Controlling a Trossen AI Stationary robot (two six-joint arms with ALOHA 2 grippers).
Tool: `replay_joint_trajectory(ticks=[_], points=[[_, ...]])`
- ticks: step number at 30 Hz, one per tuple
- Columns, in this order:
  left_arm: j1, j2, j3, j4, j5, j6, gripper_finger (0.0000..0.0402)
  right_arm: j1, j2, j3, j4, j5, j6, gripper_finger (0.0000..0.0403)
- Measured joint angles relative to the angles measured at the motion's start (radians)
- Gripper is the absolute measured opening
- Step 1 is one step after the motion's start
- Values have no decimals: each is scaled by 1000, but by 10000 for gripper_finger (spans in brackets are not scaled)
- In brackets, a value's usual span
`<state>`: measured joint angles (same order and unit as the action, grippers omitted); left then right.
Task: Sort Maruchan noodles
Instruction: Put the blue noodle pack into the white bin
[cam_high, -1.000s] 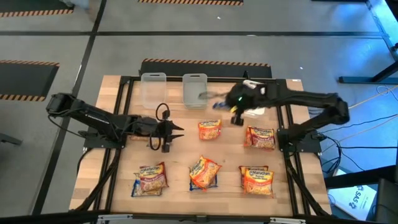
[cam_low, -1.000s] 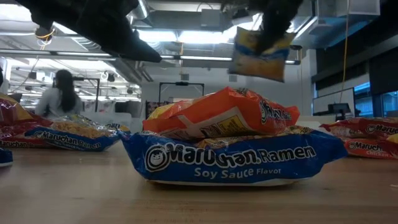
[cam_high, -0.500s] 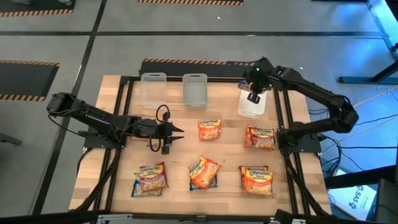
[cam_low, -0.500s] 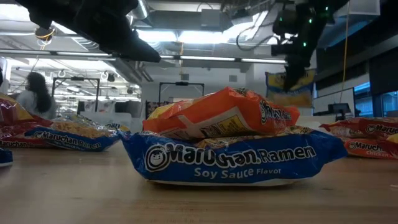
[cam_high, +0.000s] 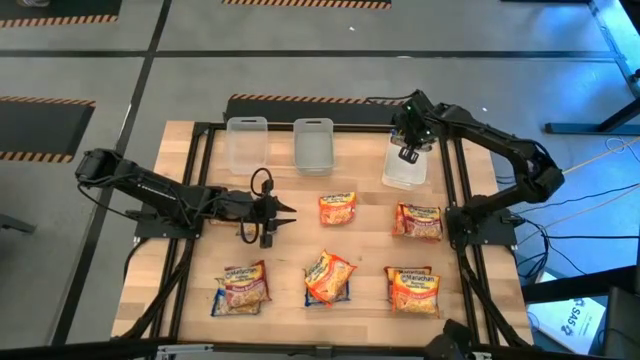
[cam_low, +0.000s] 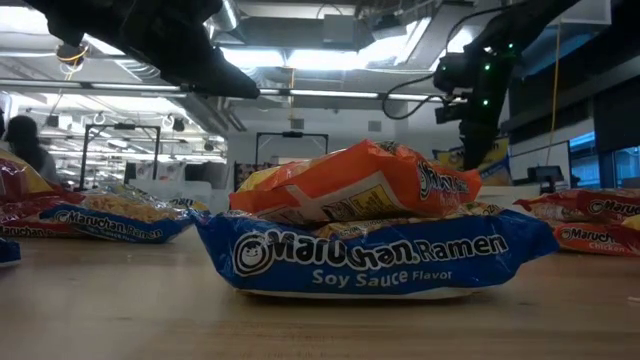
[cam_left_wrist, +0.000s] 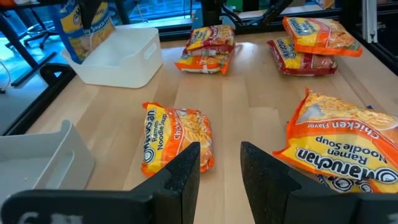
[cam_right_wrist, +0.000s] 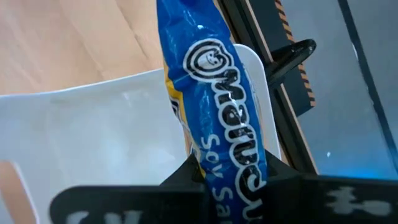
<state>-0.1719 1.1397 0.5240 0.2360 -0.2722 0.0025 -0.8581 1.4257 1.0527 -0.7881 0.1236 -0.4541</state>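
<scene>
A: Item, left of frame: left tool (cam_high: 287, 212) hanging over the tabletop (cam_high: 370, 250), fingers partly apart, gripping nothing. Waiting.

B: Centre: orange packets (cam_high: 337, 208) and others lying loose, awaiting sorting.

A: Upper right: right tool (cam_high: 408, 153) pinching a blue soy-sauce packet (cam_right_wrist: 217, 106) shut between its fingers, hanging it over the white tub (cam_high: 403, 172).

B: Step in hand, seemingly: depositing. Next move is calling for lowering, then parting the fingers so it is dropping inside.
</scene>
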Motion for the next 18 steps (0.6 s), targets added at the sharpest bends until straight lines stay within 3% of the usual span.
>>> replay_joint_trajectory(ticks=[18], points=[[3,0,0,5,-2,6,109,0,32,0,124,-117,-1,24]])
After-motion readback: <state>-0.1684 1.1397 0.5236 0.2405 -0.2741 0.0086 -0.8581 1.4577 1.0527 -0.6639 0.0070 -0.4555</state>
